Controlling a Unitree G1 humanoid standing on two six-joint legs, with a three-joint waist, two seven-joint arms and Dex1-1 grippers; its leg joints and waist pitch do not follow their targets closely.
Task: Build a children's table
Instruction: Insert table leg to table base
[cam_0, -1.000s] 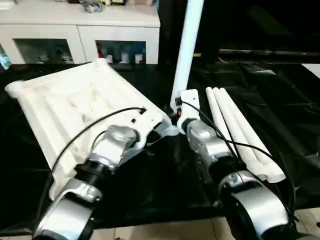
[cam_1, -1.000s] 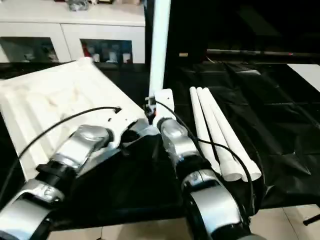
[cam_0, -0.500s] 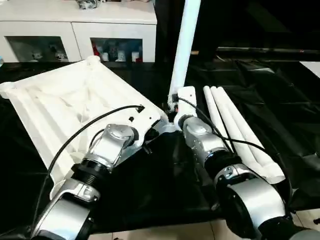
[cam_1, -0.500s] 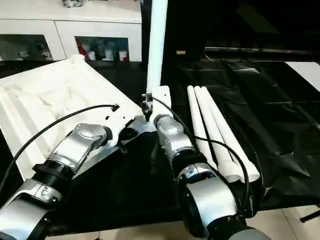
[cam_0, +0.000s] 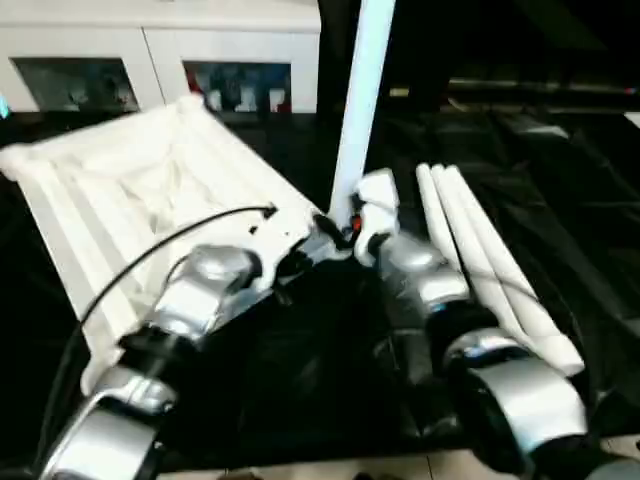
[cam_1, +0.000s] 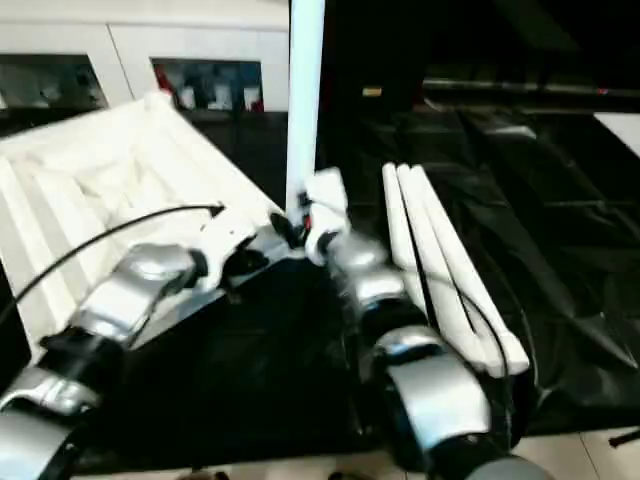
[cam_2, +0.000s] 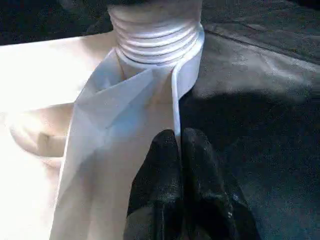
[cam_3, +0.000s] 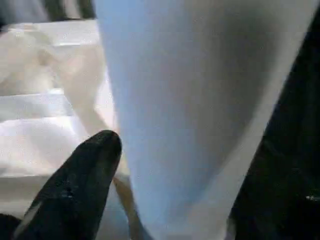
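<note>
At the tabletop (cam_0: 150, 200) corner, upright leg (cam_0: 362, 90) cut off above, socket hidden

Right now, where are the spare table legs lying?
In the head views, three loose legs lie side by side on the black cloth, on the robot's right, just beyond its right arm and the upright leg.

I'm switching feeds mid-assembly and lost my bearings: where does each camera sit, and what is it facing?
Left and right eye views: on the head, looking forward and down over both silver forearms at the tabletop, the upright leg and three spare legs.
Left wrist view: on the left wrist, looking along the shut left gripper at the corner socket.
Right wrist view: on the right wrist, close against the upright leg, one black finger showing.
Shared: the upright leg's socket corner.
</note>
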